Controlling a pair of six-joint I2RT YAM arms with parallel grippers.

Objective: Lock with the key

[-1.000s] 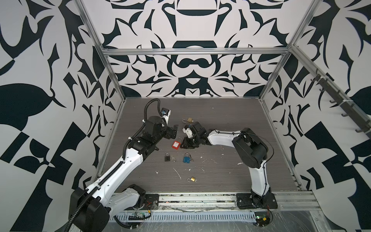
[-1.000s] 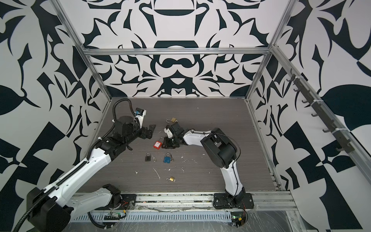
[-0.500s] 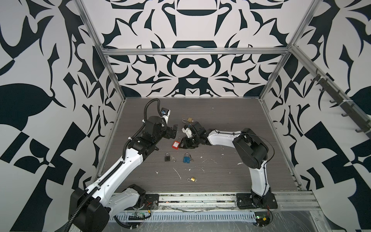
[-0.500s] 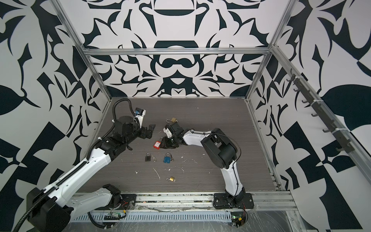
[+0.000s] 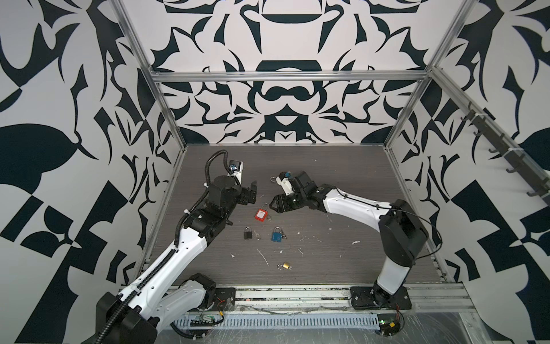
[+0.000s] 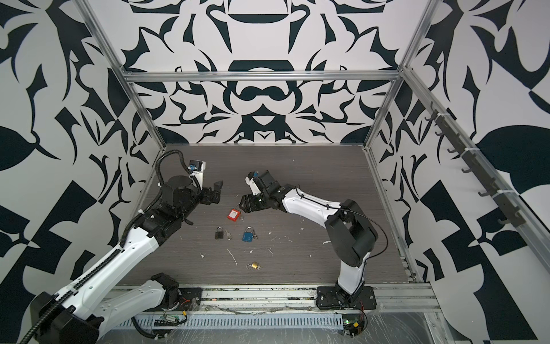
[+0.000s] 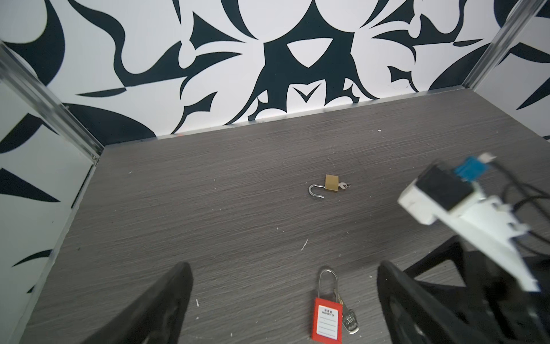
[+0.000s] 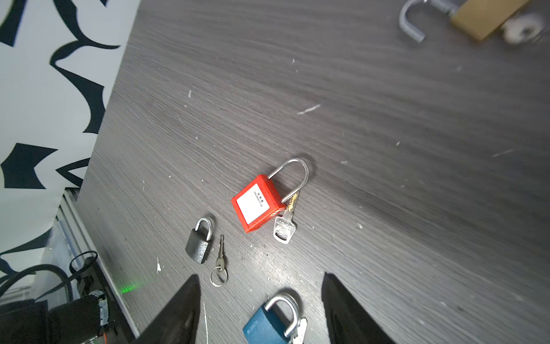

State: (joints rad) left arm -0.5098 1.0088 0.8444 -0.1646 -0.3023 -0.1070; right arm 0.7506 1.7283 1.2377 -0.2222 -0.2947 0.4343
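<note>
I get two top views from high at the front, angled down and back over the whole table (image 5: 342, 166), nearly identical. The left wrist camera sits well above the table, facing the back wall (image 7: 268, 59). The right wrist camera is closer and looks steeply down toward the left wall (image 8: 44, 89). All four views share the red padlock (image 5: 261, 215). Both wrist views catch the open brass padlock (image 7: 331, 183).

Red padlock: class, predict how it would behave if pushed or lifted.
The red padlock lies flat on a broad face, so it would probably slide, not roll. Its thin steel shackle looks rigid. The key lying against it seems loose and may get shoved along.
</note>
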